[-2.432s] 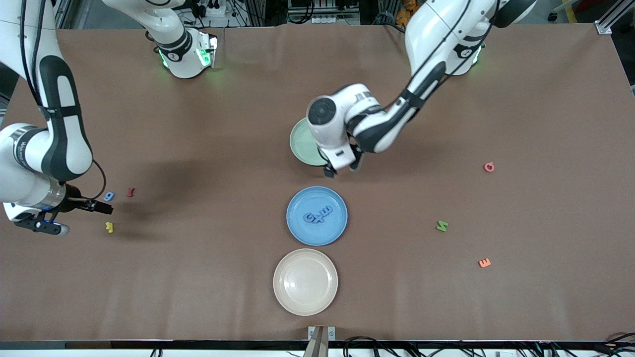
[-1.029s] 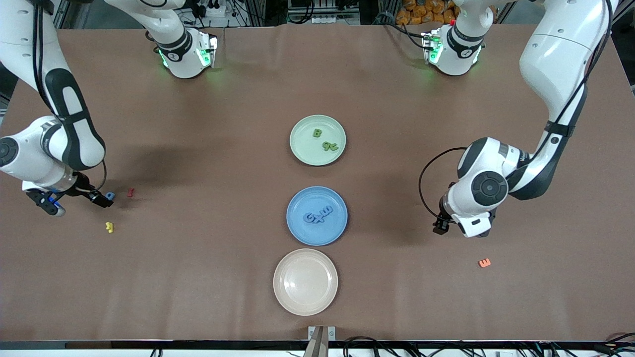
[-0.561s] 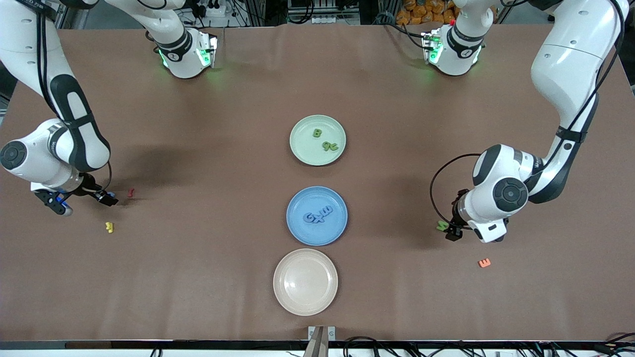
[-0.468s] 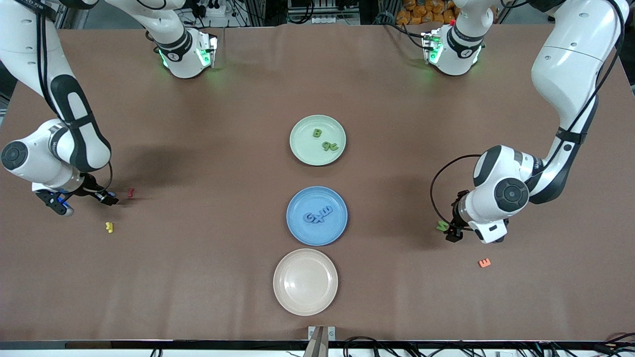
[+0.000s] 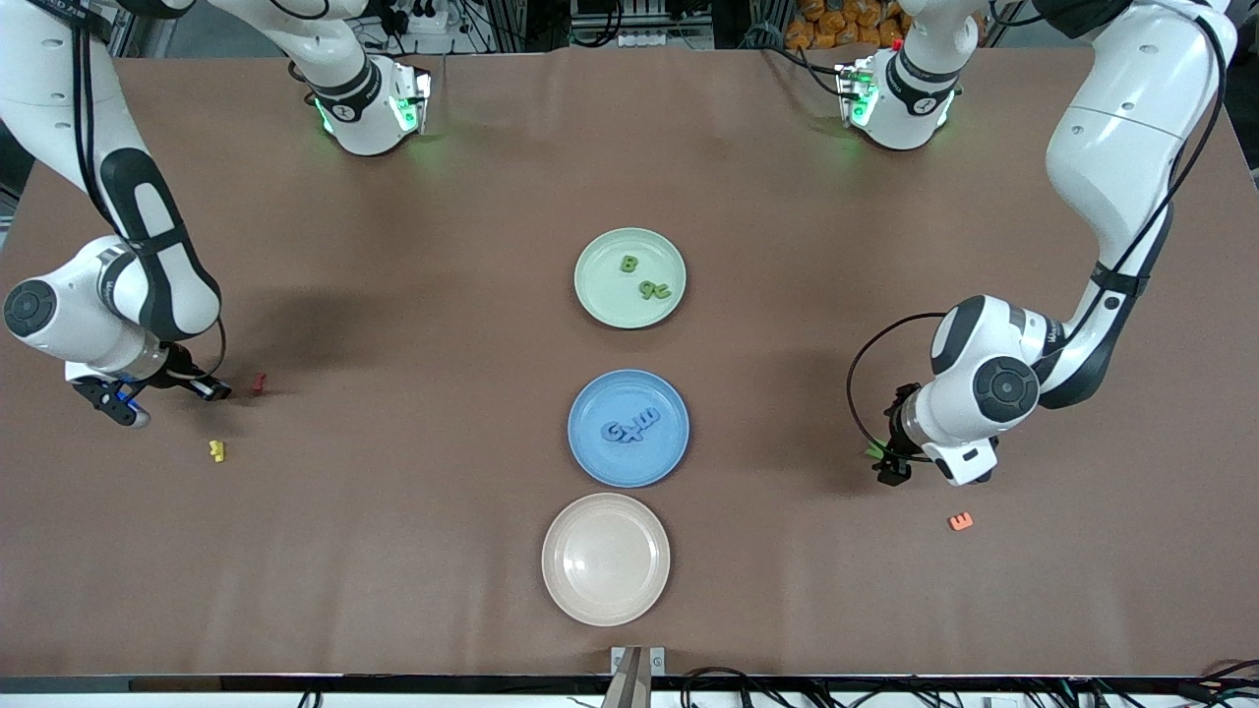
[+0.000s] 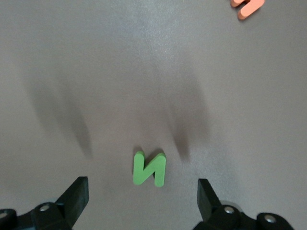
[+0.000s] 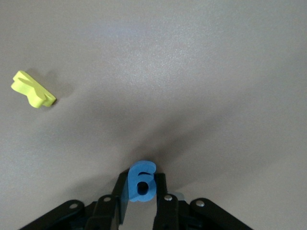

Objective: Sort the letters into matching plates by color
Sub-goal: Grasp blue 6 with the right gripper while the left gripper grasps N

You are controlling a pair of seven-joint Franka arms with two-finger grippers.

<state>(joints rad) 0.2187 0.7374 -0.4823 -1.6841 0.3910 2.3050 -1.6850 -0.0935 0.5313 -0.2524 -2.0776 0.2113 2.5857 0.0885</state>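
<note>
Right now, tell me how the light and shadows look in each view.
Front view: even overhead light; soft dark shadows spread on the table beside both arms. Left wrist view: two blurred streaks of shadow run up from the open left gripper past the green N. Right wrist view: a pale sheen on the table above the blue 6, which the right gripper pinches; the yellow letter casts a short shadow.
</note>
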